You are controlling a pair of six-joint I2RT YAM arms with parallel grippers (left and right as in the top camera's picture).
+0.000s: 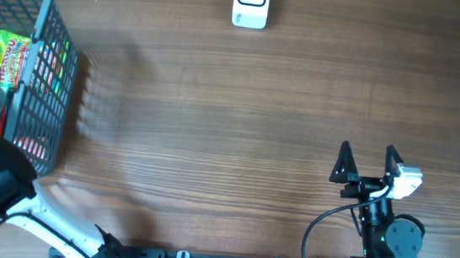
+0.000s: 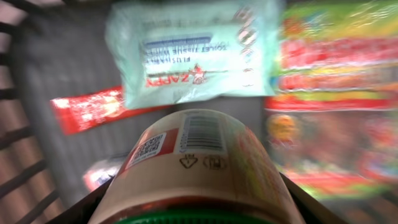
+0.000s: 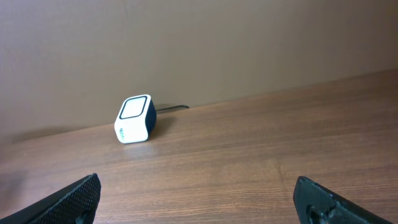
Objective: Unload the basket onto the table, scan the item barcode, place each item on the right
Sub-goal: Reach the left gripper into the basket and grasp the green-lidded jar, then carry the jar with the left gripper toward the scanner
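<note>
Closest to the left wrist camera, the left end effector (image 2: pixel 199 196) holds a jar (image 2: pixel 193 162) above the goods in the basket (image 1: pixel 51 10). A dark finger shows on each flank, just above the green lid (image 2: pixel 186 218). The fingers hug the sides, clenched on the jar. Taking it across the body leaves the label facing up, so the barcode (image 2: pixel 204 132) and the QR code (image 2: pixel 148 148) beside it stay uncovered for reading.

Beyond the jar lie a pack of wet wipes (image 2: pixel 193 53), a red wrapper (image 2: pixel 87 109) and blurred snack bags (image 2: pixel 336 93), which probably left little room to approach.

On the other side of the table (image 1: pixel 213 127), the right end effector (image 1: pixel 367 151) hangs released and empty. It faces the white barcode scanner (image 3: pixel 134 119), which stands at the far edge, well apart from the basket. The jar probably has to be carried there.
</note>
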